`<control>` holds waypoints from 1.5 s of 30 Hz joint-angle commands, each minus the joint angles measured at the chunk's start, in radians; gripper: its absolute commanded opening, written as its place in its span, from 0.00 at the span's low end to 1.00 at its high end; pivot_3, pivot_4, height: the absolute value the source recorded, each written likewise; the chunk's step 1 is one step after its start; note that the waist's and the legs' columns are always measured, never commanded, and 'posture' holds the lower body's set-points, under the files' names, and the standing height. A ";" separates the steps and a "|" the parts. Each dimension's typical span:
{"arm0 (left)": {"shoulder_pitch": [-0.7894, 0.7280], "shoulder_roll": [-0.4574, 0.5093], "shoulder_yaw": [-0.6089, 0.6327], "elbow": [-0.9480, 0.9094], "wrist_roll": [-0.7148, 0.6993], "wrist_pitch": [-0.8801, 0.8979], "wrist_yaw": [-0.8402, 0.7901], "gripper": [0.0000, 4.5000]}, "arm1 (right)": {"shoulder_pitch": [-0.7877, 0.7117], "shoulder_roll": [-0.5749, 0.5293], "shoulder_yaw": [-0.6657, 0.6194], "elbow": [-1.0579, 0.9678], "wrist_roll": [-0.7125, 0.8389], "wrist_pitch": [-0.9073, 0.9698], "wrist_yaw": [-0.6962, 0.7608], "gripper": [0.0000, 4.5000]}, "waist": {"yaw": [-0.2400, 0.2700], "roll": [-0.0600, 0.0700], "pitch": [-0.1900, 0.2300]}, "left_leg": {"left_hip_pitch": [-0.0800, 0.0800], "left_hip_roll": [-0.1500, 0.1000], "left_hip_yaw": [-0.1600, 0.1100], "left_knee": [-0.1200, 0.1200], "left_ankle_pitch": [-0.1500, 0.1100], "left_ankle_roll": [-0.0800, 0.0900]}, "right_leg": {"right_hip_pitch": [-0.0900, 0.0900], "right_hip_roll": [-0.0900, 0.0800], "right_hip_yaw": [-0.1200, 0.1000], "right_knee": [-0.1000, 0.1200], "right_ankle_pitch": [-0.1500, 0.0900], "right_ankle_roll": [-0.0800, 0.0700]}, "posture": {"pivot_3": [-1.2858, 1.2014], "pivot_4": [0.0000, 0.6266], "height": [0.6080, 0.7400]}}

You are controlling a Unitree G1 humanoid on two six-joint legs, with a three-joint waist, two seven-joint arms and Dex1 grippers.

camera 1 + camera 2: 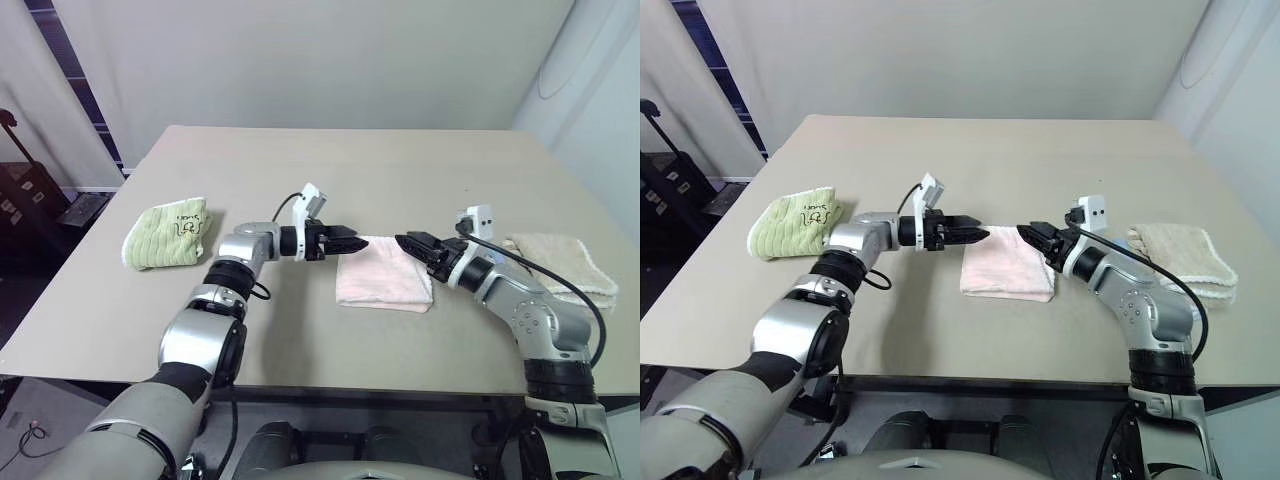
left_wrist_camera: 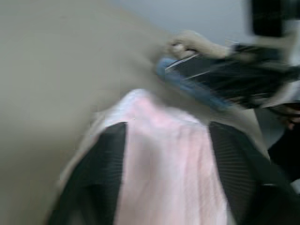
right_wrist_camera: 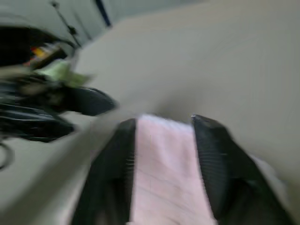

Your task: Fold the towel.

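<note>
The pink towel (image 1: 383,274) lies folded into a compact square mid-bench (image 1: 400,180), between the green towel (image 1: 168,236) and the cream towel (image 1: 558,262). The left gripper (image 1: 358,241) and right gripper (image 1: 405,243) hover at its far corners, fingers released. Next, grip the towel's edge again with the left gripper.

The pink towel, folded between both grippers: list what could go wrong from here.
1. Both the left gripper and the right gripper are open with the pink towel showing between their fingers; pulling away could snag the cloth and undo the fold.
2. The two grippers point at each other across the towel's far edge, so they could collide.
3. The cream towel lies beside the right arm; a wide swing might drag it.
</note>
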 commanded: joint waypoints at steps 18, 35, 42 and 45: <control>-0.102 -0.103 0.117 0.196 -0.070 0.656 0.231 1.00 | 0.014 0.030 -0.244 -0.069 0.274 0.190 -0.229 1.00 | 0.005 -0.001 0.000 | 0.000 0.000 0.000 0.001 0.000 0.000 | 0.001 -0.002 0.000 -0.001 0.000 0.000 | 0.52 0.00 1.00; -0.072 -0.258 0.309 0.247 -0.146 0.570 0.476 0.85 | 0.083 0.046 -0.249 -0.094 0.261 0.145 -0.343 1.00 | 0.031 0.003 -0.003 | 0.001 -0.002 0.000 0.001 -0.002 -0.003 | 0.006 -0.005 0.000 -0.007 0.004 0.003 | 0.52 0.00 1.00; -0.077 -0.250 0.327 0.237 -0.164 0.585 0.460 0.31 | 0.095 0.051 -0.253 -0.106 0.267 0.130 -0.360 1.00 | 0.026 0.003 -0.003 | -0.002 -0.002 0.001 0.001 -0.002 -0.002 | 0.005 -0.005 -0.001 -0.013 0.008 0.004 | 0.52 0.00 1.00; -0.083 -0.240 0.337 0.233 -0.177 0.599 0.453 0.06 | 0.094 0.053 -0.247 -0.105 0.268 0.124 -0.362 1.00 | 0.027 0.004 -0.003 | -0.002 -0.002 0.001 -0.002 -0.001 -0.002 | 0.005 -0.005 -0.001 -0.013 0.008 0.005 | 0.52 0.00 1.00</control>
